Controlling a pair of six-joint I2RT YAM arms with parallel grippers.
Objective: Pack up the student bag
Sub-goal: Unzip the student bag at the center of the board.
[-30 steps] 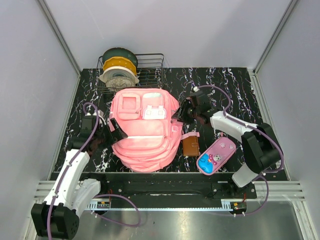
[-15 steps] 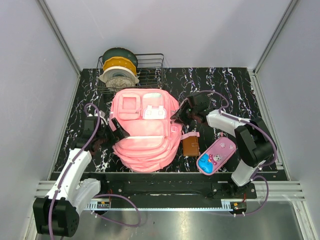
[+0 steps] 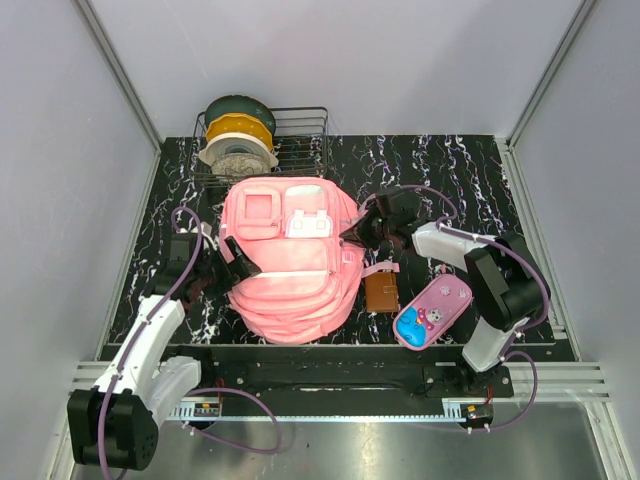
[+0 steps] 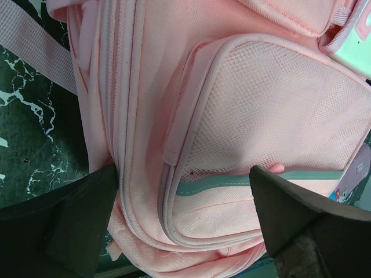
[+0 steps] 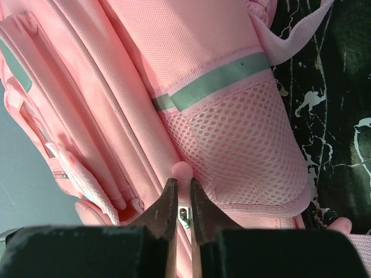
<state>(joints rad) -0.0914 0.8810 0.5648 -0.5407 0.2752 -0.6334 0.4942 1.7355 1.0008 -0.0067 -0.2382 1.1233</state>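
Observation:
The student bag [image 3: 285, 265] is a large pink backpack lying flat in the middle of the table, front pockets up. My left gripper [image 3: 236, 259] is at its left side. In the left wrist view it [image 4: 182, 217] is open wide, with the bag's seams and mesh pocket [image 4: 272, 110] between the fingers [image 4: 64, 223]. My right gripper [image 3: 360, 232] is at the bag's right side. In the right wrist view it [image 5: 181, 190] is shut on a pink zipper pull [image 5: 182, 171] beside the side mesh pocket [image 5: 243, 156].
A brown wallet [image 3: 381, 292] and a small pink cartoon pencil case [image 3: 432, 311] lie right of the bag. A wire basket [image 3: 300, 140] with plates and bowls stands behind it. Grey walls enclose the table.
My right gripper has moved slightly left and closer along the bag's right side. The left arm has barely moved.

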